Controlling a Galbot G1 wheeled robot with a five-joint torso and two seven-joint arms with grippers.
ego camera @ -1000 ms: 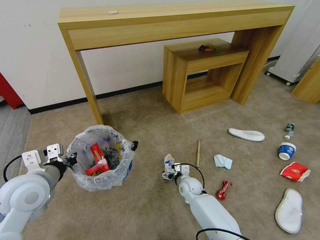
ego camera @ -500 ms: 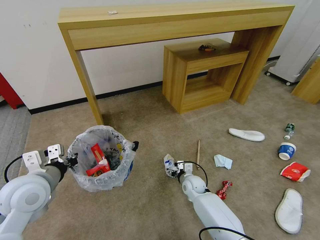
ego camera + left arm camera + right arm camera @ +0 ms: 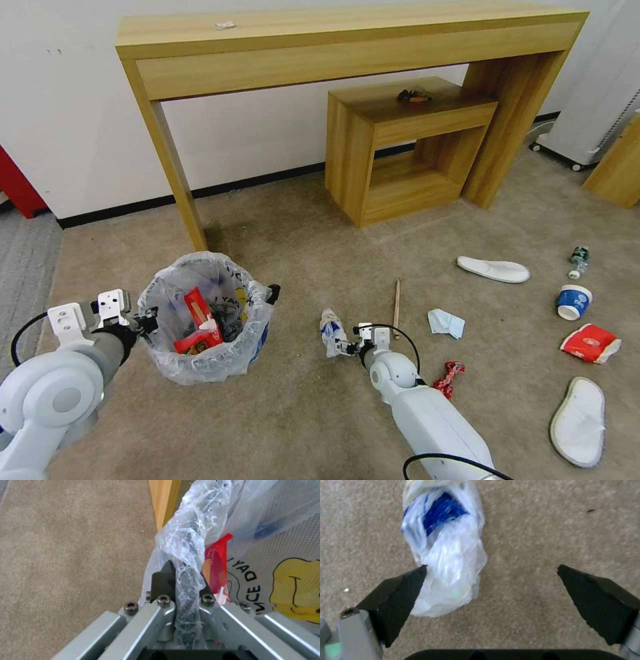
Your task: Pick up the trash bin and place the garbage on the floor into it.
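Shifted since a second ago: right arm drawn back and a little rightward; crumpled wrapper (image 3: pixel 329 331), earlier beside its tool, still lying loose on floor (image 3: pixel 300 413). Largest first: tall wooden desk (image 3: pixel 347 40) against wall, smaller wooden shelf unit (image 3: pixel 400 153) tucked under its right end. Below, beige carpet with bin (image 3: pixel 203 320) near desk's left leg, bag-lined, already holding red packet and other scraps. Left tool (image 3: pixel 148 321) clenched on bin's rim, bag film pinched between its fingers (image 3: pixel 163 580) in left wrist view. Right tool (image 3: pixel 348 346) open, jaws spread wide, wrapper (image 3: pixel 445 550) just ahead and toward one pad, not gripped. Remaining litter well off to right: two slippers (image 3: pixel 493 269), cup (image 3: pixel 573 301), red pack (image 3: pixel 591 343), tissue (image 3: pixel 446 323), stick (image 3: pixel 397 306), red foil twist (image 3: pixel 448 379), small bottle (image 3: pixel 579 259). Wrapper likely very light, soft and slippery, prone to collapse or slide from pads; best pinched across bunched middle, not at thin edge. Bin likely light, yet liner may slip on rim, so grip should catch hard rim beneath film.
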